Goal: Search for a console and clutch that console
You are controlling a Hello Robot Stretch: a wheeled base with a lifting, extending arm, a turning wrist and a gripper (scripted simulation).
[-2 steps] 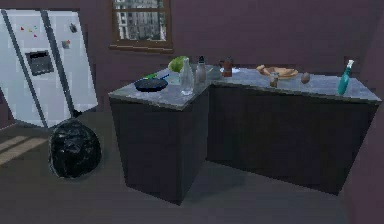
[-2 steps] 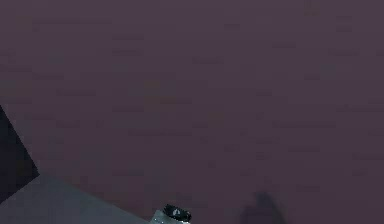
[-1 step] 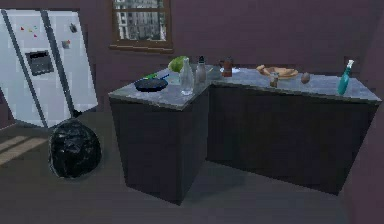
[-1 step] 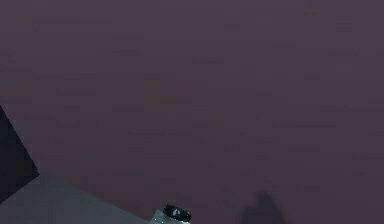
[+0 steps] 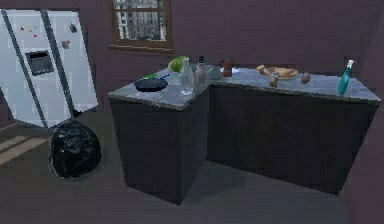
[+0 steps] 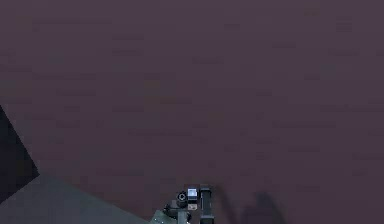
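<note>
Where the dark arm (image 6: 204, 213) comes up from the bottom edge of the arm side view, the gripper (image 6: 180, 209) sits just left of the two small white squares. Its far end is too small to make out against the wall (image 6: 200, 90) and the strip of grey floor (image 6: 70, 205) behind it, so I cannot tell whether it holds anything or has its fingers free. A plain dark purple wall stands beyond it, and a black upright shape (image 6: 10, 160) stands at the left edge.

Where the console is, I cannot tell from these views.

In the forward view an L-shaped kitchen counter (image 5: 250, 90) stands ahead, with dark cabinet fronts and a grey marbled top. On its near corner lies a black pan (image 5: 151, 85). Just beside the pan stands a clear glass bottle (image 5: 187, 78), and behind that a green lettuce (image 5: 177, 65) and a dark bottle (image 5: 201, 68). Farther along the top toward the right lies a loaf of bread (image 5: 278, 72), and near the right end stands a teal spray bottle (image 5: 345, 78). At the left a white fridge (image 5: 45, 60) stands against the wall, with a black garbage bag (image 5: 75, 150) on the floor between it and the counter. A window (image 5: 140, 22) is in the wall behind the counter.
</note>
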